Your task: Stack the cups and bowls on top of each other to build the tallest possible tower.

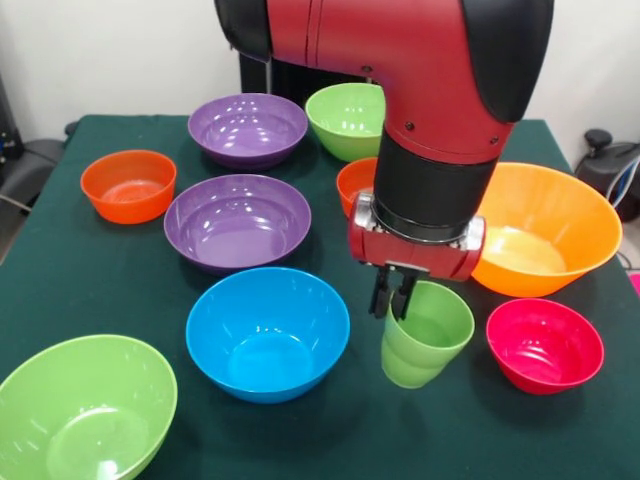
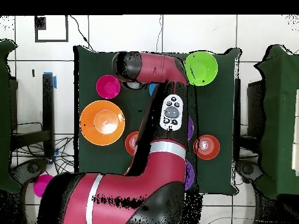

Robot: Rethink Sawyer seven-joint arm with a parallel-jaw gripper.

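Gripper sits at the near-left rim of the light-green cup, fingers drawn close together over the rim wall, apparently pinching it; cup looks slightly tilted, so probably gripped, not just touched. Whether its base is off the green tablecloth is not clear.

Cup position: front-right part of the table, between the blue bowl and the small pink-red bowl, just in front of the large orange bowl. No tower built yet; every bowl stands alone, mouth up.

Other bowls in the front view: 2 purple, one mid-table and one further back; 2 lime-green, one at the back and one at the near-left corner; 2 small orange-red, one at left, one mostly hidden behind the arm.

Overhead view: arm covers the cup and most of the middle; the pink-red bowl, large orange bowl and a lime-green bowl show clearly.

Handling judgement: cup is thin glossy plastic, light, stiff, slippery; won't break but can tip or slide in the grip easily. Stepped ridge round its middle. Rim pinch, 1 finger inside and 1 outside, seems the workable hold since the body is wide for this gripper. Bowls likewise light and slick; take by the rim wall.
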